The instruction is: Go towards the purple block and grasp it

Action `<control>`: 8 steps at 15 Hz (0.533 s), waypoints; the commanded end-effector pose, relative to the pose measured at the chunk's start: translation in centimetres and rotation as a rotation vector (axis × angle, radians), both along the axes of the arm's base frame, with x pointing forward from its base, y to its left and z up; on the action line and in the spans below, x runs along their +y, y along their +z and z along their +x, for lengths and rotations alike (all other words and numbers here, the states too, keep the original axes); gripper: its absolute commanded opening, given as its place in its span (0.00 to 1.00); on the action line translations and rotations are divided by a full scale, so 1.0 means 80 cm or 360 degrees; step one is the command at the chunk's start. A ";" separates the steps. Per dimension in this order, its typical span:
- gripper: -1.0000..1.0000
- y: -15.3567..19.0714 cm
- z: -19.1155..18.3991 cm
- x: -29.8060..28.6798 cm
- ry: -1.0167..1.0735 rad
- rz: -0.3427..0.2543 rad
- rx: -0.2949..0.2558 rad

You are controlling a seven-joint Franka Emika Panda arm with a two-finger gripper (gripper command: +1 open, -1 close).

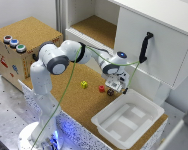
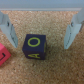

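**Gripper over the purple block, not yet closed**

Purple block (image 2: 34,47) resting on the cork worktop (image 1: 89,102), between the two spread fingers (image 2: 7,30) in the wrist view. Clear gaps on both sides; no contact with either finger. Yellow letter markings on the top and front faces. In the exterior view, block (image 1: 110,92) just beside the red cube (image 1: 101,89), on the exterior view's right of it, directly beneath the gripper (image 1: 115,86). Gripper released, jaws wide, holding nothing.

Red cube (image 2: 3,55) visible at the frame edge in the wrist view, near one finger and near the block. Yellow cube (image 1: 84,84) farther off toward the exterior view's left, out of the way. White tray (image 1: 128,119) near the worktop edge, close to the gripper but apart from it.

Risks, judged from here:
- Finger on the red cube's side probably close enough to clip or shove that cube on descent, nudging the block off centre.
- Block looks nearer one finger than the other; uneven closing likely to slide or twist it on the rough cork.
- Closing too high likely to pinch only the top edge and let the block pop free.
- Descending too far likely to jam fingertips into the cork.
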State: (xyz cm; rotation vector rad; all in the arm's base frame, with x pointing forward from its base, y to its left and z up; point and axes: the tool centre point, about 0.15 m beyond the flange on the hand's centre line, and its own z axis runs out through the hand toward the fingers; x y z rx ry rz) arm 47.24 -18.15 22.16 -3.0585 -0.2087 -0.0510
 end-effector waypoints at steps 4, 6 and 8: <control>1.00 -0.025 0.007 0.014 -0.0258 -0.0196 -0.0012; 0.00 -0.023 0.009 0.025 -0.0249 -0.0209 -0.0032; 0.00 -0.018 0.006 0.036 -0.0231 -0.0221 -0.0056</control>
